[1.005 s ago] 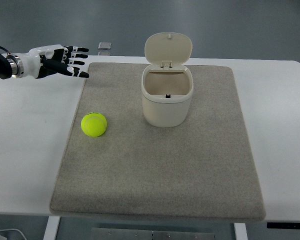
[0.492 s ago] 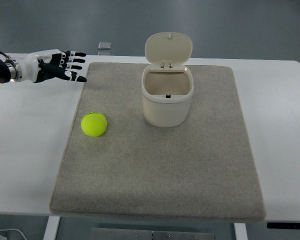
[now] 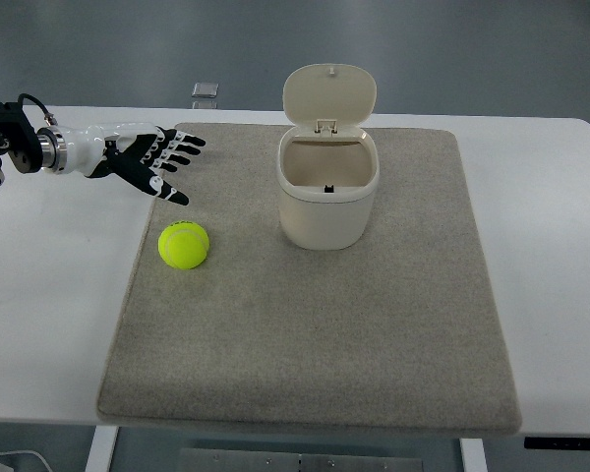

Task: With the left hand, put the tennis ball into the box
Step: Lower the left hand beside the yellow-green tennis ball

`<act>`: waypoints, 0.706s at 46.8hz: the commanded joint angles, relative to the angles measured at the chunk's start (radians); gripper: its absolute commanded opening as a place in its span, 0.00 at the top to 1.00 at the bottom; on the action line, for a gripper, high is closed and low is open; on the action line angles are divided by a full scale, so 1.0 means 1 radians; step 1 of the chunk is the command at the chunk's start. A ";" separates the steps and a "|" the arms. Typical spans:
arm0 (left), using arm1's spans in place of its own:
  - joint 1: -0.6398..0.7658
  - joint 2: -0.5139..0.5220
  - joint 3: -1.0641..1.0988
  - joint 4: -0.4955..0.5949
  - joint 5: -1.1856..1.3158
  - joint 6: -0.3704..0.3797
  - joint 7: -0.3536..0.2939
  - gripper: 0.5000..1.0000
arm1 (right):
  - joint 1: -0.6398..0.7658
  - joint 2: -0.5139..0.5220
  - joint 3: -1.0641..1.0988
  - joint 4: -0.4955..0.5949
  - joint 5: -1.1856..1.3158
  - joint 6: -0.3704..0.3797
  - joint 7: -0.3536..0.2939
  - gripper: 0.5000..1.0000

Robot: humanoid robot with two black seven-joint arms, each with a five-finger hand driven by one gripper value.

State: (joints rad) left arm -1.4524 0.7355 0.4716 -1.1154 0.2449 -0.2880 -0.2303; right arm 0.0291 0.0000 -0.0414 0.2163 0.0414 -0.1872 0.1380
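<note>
A yellow-green tennis ball (image 3: 184, 245) lies on the left part of the grey mat (image 3: 315, 324). The cream box (image 3: 328, 188) stands at the mat's back middle, its lid tipped up and its inside bare. My left hand (image 3: 162, 162) comes in from the left edge, fingers spread, holding nothing. It hovers over the mat's back left corner, a short way behind and left of the ball, apart from it. The right arm does not show.
The mat lies on a white table (image 3: 49, 295) whose front edge runs along the bottom. A small grey square object (image 3: 206, 90) sits past the table's back edge.
My left hand has moved right and toward the ball, now over the mat's corner, with its fingers angled down toward the ball. Ball and box have stayed put.
</note>
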 commanded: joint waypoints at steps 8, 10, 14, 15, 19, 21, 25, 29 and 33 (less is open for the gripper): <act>-0.031 0.059 0.009 -0.107 0.053 0.001 0.002 0.01 | 0.000 0.000 0.000 0.000 0.000 0.000 0.000 0.12; -0.033 0.064 0.016 -0.121 0.070 0.006 0.002 0.01 | 0.000 0.000 0.000 0.000 0.000 0.000 0.000 0.12; -0.039 0.067 0.035 -0.133 0.117 0.032 0.002 0.01 | 0.000 0.000 0.000 0.000 0.000 0.000 0.000 0.12; -0.039 0.067 0.041 -0.136 0.125 0.036 0.002 0.01 | 0.000 0.000 0.000 0.000 0.000 0.000 -0.001 0.12; -0.042 0.067 0.068 -0.149 0.148 0.043 0.002 0.01 | 0.000 0.000 0.000 0.000 0.000 0.000 -0.001 0.12; -0.046 0.068 0.073 -0.153 0.159 0.043 0.002 0.01 | 0.000 0.000 0.000 0.000 0.000 0.000 0.000 0.12; -0.054 0.081 0.073 -0.155 0.163 0.043 0.002 0.02 | 0.000 0.000 0.000 0.000 0.000 0.000 -0.001 0.12; -0.056 0.081 0.073 -0.169 0.163 0.043 0.002 0.02 | 0.000 0.000 0.000 0.000 0.000 0.000 0.000 0.12; -0.068 0.082 0.073 -0.179 0.165 0.049 0.000 0.01 | 0.000 0.000 0.000 0.000 0.001 0.000 0.000 0.12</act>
State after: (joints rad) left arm -1.5098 0.8159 0.5447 -1.2848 0.4079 -0.2440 -0.2288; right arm 0.0293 0.0000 -0.0414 0.2163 0.0415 -0.1872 0.1376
